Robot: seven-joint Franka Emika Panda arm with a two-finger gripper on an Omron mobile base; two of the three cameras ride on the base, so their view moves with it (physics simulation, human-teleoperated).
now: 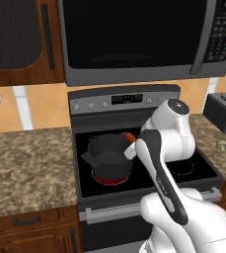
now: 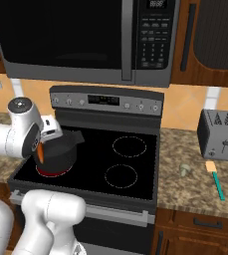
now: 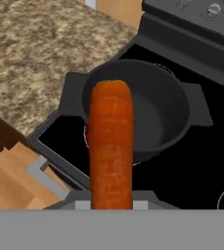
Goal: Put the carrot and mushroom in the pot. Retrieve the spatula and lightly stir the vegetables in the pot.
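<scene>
claw: my gripper (image 3: 111,204) is clamped narrow on the carrot (image 3: 111,146); in the hand view the carrot rises straight up from between the jaws
carrot: held above the pot (image 1: 109,157); in the hand view its tip overlaps the pot's opening. From the left base view I see a bit of orange (image 1: 130,136) at the pot's far right rim, next to my arm; from the right base view an orange sliver (image 2: 40,152) hangs just over the pot's left side
pot: dark, no lid, on the stove's front left burner, red ring glowing under it (image 2: 58,152); inside looks bare in the hand view (image 3: 155,110)
stove: black glass top (image 2: 135,169), other burner rings unlit, control panel at the back
mushroom: small pale thing on the counter right of the stove (image 2: 185,169), near the stove edge; also visible from the left base view (image 1: 222,145)
spatula: teal handle, tan flat end, lying on the right counter (image 2: 216,180), in front of the toaster (image 2: 218,134), apart from the mushroom
microwave: over the stove (image 1: 134,34), door closed
counter: speckled granite either side of the stove (image 1: 25,163)
</scene>
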